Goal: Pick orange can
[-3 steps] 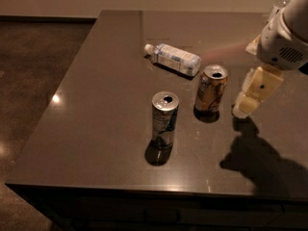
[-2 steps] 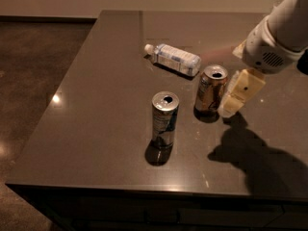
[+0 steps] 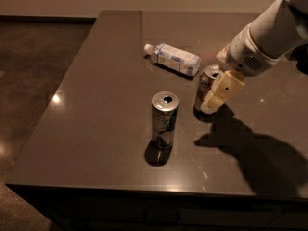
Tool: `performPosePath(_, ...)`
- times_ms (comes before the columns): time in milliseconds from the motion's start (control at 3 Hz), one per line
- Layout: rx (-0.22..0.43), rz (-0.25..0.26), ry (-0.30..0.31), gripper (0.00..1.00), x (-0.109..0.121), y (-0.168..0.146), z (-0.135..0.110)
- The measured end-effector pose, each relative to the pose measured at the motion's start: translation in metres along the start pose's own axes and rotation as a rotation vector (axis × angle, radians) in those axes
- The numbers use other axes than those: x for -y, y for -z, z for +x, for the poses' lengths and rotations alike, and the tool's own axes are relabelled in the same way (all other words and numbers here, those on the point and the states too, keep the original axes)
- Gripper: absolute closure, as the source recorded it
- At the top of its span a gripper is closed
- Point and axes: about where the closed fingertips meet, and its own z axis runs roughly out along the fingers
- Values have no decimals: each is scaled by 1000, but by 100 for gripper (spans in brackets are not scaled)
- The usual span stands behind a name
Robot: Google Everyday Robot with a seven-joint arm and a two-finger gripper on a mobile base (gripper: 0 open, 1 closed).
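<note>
Your gripper point(image 3: 217, 94) hangs just right of the orange can point(image 3: 206, 81); the can stands upright, long axis vertical; the gripper is spread wide, just starting to close.

surface point(image 3: 96, 105): dark, smooth, glossy, mirrors light glints | orange can point(image 3: 205, 85): metal, shiny silver top | slim silver-and-blue can point(image 3: 164, 119): metal, bright rim | water bottle point(image 3: 174, 59): clear plastic, pale label | tool point(image 3: 211, 102): cream matt plastic, against the orange can's right side | arm shell point(image 3: 269, 37): smooth white plastic
</note>
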Motion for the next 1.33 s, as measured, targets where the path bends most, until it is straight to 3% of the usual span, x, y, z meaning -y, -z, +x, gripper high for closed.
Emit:
performPosePath(667, 38, -31, 5, 54, 8, -6, -13)
performPosePath(1000, 62, -67, 32, 87, 5, 15, -44)
performPosePath(1333, 91, -85, 62, 100, 3, 34, -70)
